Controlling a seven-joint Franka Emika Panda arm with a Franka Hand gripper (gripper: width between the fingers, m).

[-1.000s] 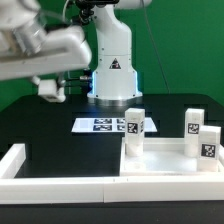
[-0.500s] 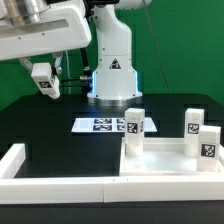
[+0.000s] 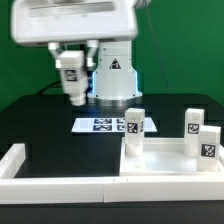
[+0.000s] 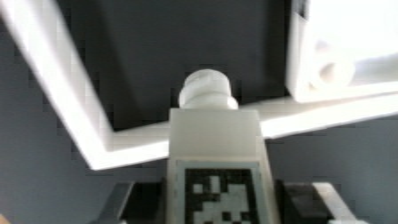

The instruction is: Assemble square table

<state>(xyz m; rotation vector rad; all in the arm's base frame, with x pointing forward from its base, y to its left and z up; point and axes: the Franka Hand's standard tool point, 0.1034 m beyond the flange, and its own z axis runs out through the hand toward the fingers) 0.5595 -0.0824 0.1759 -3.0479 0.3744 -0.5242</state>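
Note:
My gripper (image 3: pixel 71 58) hangs over the table's back left in the exterior view, shut on a white table leg (image 3: pixel 74 84) with a black-and-white tag. In the wrist view the leg (image 4: pixel 221 150) fills the middle between my dark fingers (image 4: pixel 135 200), its round peg end (image 4: pixel 208 86) pointing away. The white square tabletop (image 3: pixel 160 166) lies at the exterior view's right with three tagged legs (image 3: pixel 133 125) (image 3: pixel 193 122) (image 3: pixel 208 141) standing upright on it. Part of the tabletop (image 4: pixel 349 55) shows in the wrist view.
The marker board (image 3: pixel 100 125) lies flat behind the tabletop. Low white wall bars (image 3: pixel 30 168) run along the front and left of the black table; both show in the wrist view (image 4: pixel 71 100). The robot's base (image 3: pixel 113 70) stands at the back.
The arm has swung from the exterior view's left toward the middle, carrying the leg with it. The tabletop and its legs have not moved.

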